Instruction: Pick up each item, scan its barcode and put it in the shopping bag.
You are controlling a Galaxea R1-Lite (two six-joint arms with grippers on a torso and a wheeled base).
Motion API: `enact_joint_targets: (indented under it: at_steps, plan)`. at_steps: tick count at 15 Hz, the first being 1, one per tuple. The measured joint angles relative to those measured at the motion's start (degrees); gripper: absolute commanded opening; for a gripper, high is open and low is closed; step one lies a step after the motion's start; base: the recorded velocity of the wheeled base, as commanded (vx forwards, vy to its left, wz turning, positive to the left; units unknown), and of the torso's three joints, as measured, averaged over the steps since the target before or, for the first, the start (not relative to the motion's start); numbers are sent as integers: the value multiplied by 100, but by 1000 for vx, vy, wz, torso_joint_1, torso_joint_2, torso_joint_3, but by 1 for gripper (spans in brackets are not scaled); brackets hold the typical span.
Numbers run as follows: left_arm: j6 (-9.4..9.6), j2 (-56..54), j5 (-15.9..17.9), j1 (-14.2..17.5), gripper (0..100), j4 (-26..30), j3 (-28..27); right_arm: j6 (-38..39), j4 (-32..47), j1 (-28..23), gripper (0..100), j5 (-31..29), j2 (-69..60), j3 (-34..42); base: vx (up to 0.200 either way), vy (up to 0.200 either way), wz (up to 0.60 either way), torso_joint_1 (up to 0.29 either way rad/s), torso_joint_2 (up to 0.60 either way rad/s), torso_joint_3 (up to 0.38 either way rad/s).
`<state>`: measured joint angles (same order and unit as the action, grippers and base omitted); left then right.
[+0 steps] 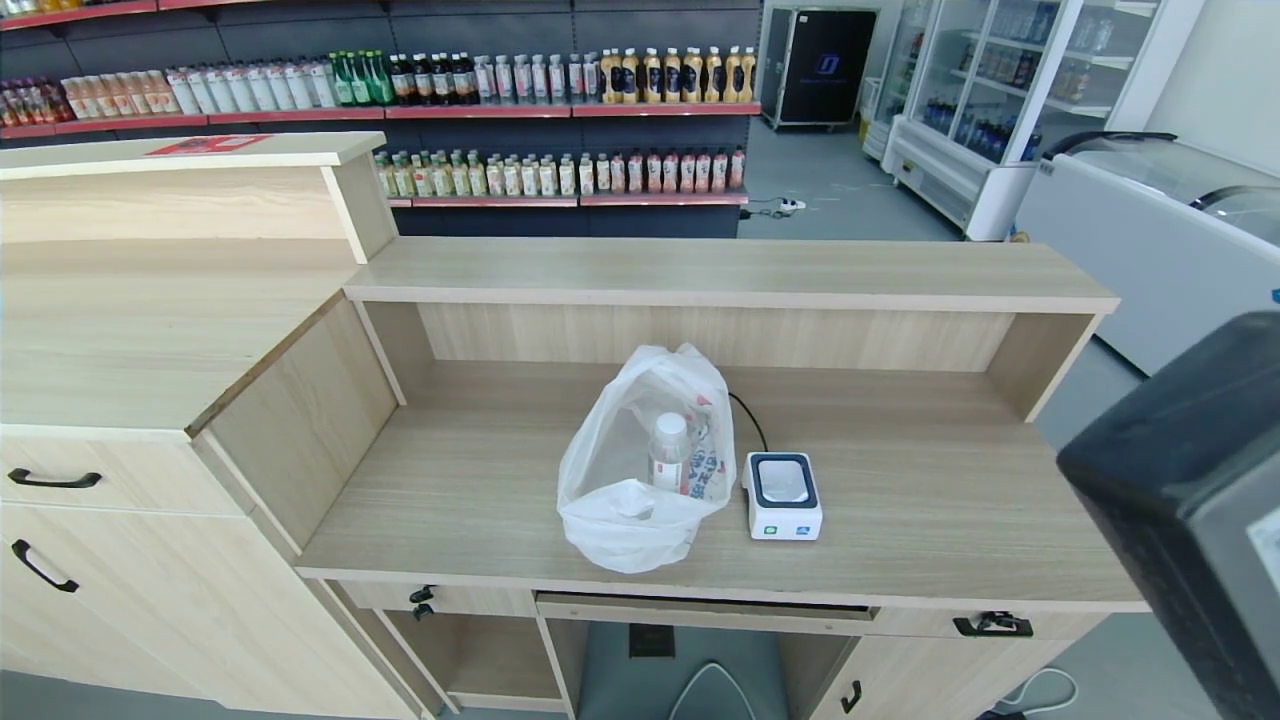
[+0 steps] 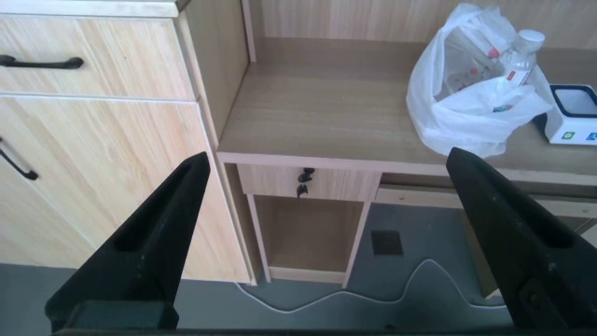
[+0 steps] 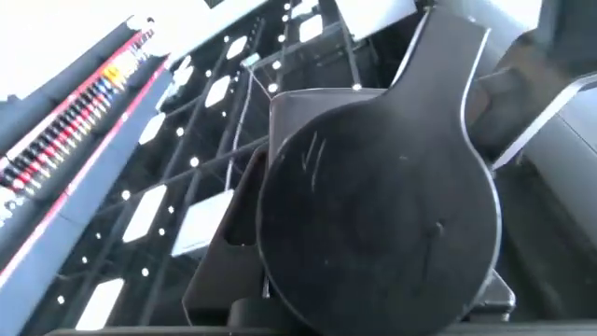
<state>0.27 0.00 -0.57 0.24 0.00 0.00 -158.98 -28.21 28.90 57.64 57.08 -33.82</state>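
White plastic shopping bag [image 1: 640, 470] sits at frame centre on the wooden counter [image 1: 950, 520], a clear bottle [image 1: 669, 450] upright inside; barcode scanner [image 1: 783, 493] just to its right. Left gripper [image 2: 328, 157] spread wide, empty. Right gripper [image 3: 373, 215]: closed on a black object

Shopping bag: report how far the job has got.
Done: the shopping bag holds a bottle and a printed packet. In hand: a black object, in the right gripper; the left gripper is open and empty. Left: probably little, since the counter bears just the bag and the scanner.
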Motion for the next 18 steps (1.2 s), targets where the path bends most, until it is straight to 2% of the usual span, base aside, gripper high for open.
enact_joint_targets:
  at_steps: [5,8,13,18]
  plan:
    - [-2,0,0,0,100,0,0,269,1337,30,0,4,-617,-154,0,0,0,0,0,0]
    - [0,0,-2,2,100,0,0,655,1382,-16,0,9,-730,-336,0,0,0,0,0,0]
    - [0,0,-2,-2,100,0,0,1092,1387,-10,0,0,-171,-496,0,0,0,0,0,0]
    - [0,0,0,2,100,0,0,1162,1431,102,0,0,185,-542,0,0,0,0,0,0]
